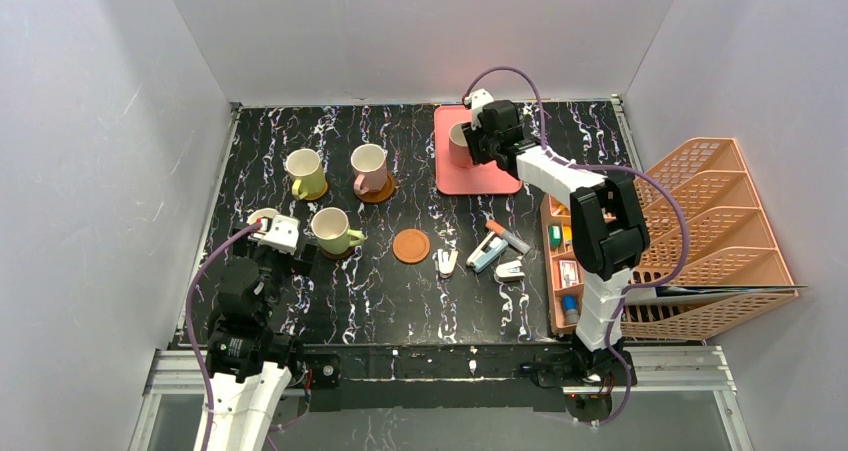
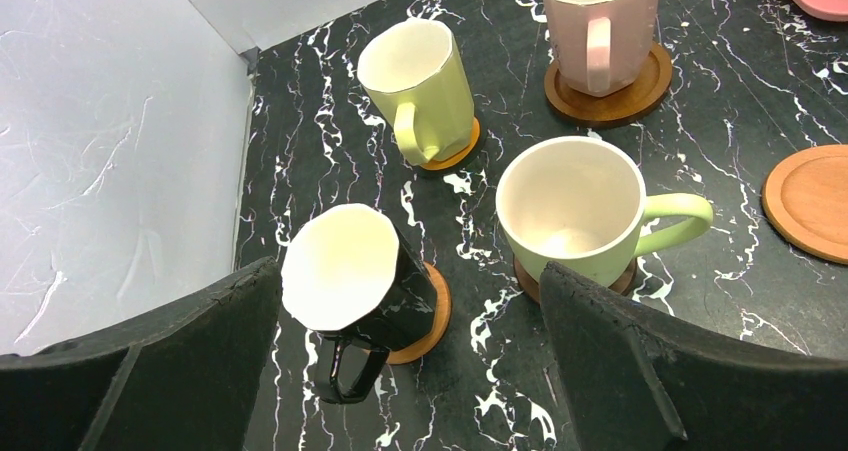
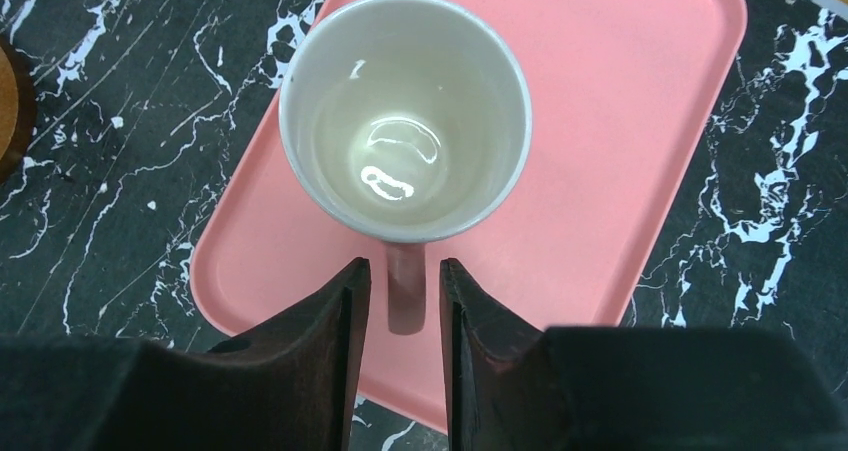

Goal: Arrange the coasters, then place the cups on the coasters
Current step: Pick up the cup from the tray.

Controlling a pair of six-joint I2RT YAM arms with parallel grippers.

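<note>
Your right tool [image 3: 405, 271] is out at the far side of the counter. Its two fingers stand only a little apart, one on each side of the handle of the pink ceramic mug [image 3: 400, 121]. A sliver of gap shows on both sides, so the tool straddles the handle without pinching it. That mug stands upright, cream inside, toward the left side of the pink rectangular tray [image 3: 620, 121]. The tray lies flat on the black white-veined counter [image 3: 780, 271].

Your left tool [image 2: 410, 271] is spread wide and has hold of nothing. It hangs over the near left part of the counter. Between its fingers you look down on the glossy black mug [image 2: 345, 271], upright on a brown round wooden coaster [image 2: 432, 316]. Just to the right stands the yellow-green mug [image 2: 570, 211], handle pointing right, on a dark coaster [image 2: 528, 279]. Farther back are the pale yellow mug [image 2: 415, 86] on an orange coaster [image 2: 462, 151] and the second pink mug [image 2: 600, 21] on a dark-brown rimmed coaster [image 2: 640, 91]. A bare orange-brown rimmed coaster [image 2: 810, 201] lies to the right of the yellow-green mug, apart from it.
</note>
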